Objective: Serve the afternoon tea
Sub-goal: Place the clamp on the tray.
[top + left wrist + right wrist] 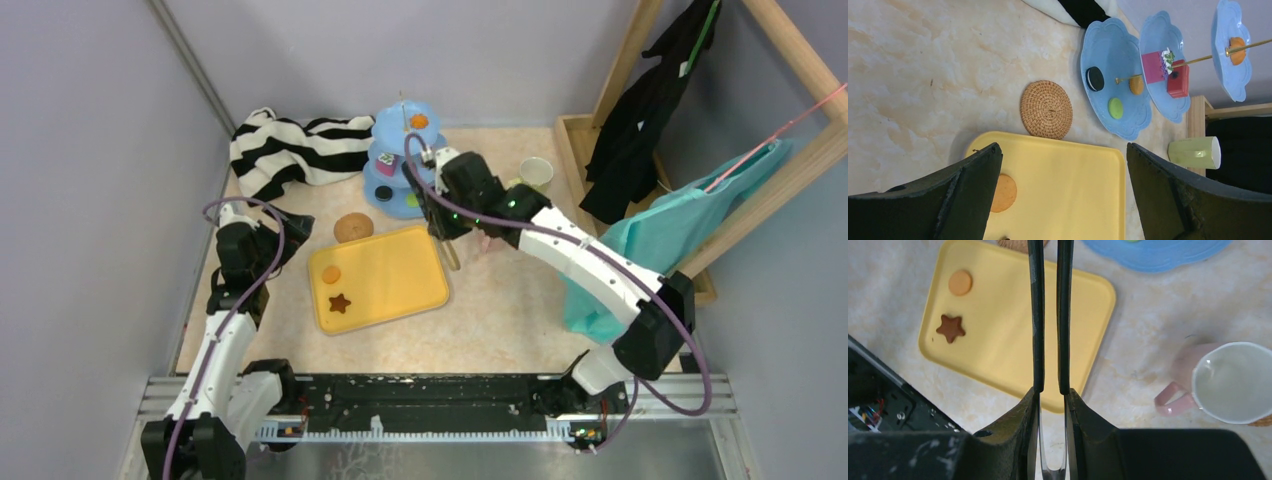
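Overhead, the yellow tray (pixel 395 275) lies mid-frame on the worktop (pixel 500 300). It carries a round orange cookie (pixel 331 274) and a brown star cookie (pixel 340 302) at its left end. Just above the tray's upper left corner sits a cork coaster (pixel 353 227). Further up stands the light-blue three-tier stand (pixel 1108 45).

In the left wrist view, its lowest tier holds a black sandwich cookie (pixel 1094 78), a green one (pixel 1115 108) and an orange one (pixel 1136 85). The middle tier holds a pink cake slice (pixel 1153 66) and a red one (pixel 1179 78).

The yellow-green cup (pixel 536 172) is right of the stand, and the pink-handled cup (pixel 1228 382) is at lower right of the right wrist view, off the tray.

The left hand (pixel 1063 147) is spread wide and grips nothing, above the tray's left edge.

The right hand (pixel 1049 247) hangs over the tray's right end. Its fingers are drawn close, with the tray showing through a thin slit. They hold a pair of tongs, whose black arms run off the top of the frame.
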Robot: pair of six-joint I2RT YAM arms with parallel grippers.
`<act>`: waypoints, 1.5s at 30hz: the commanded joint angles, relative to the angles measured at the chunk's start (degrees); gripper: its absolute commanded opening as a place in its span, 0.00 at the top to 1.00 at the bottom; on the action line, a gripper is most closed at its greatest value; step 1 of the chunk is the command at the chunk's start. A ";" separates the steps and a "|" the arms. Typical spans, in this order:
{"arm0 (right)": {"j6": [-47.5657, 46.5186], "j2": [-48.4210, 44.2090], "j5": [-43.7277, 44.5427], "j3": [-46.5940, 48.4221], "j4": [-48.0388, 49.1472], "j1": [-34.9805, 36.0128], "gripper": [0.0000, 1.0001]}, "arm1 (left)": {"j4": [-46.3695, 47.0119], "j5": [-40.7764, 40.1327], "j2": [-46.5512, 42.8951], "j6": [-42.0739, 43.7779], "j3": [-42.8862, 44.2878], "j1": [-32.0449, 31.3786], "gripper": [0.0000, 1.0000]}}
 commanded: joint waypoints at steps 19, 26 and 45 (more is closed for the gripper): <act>3.37 13.74 5.28 -24.52 36.32 16.33 1.00 | -2.54 -3.32 1.36 -1.03 1.37 -0.05 0.01; 2.50 19.60 3.02 -20.90 37.19 16.39 0.94 | -1.43 -5.08 -1.13 -1.25 -1.15 -0.10 0.01; -3.16 7.21 9.78 -19.26 35.81 17.77 0.01 | -4.73 -6.65 -3.50 -1.23 2.57 -0.47 0.01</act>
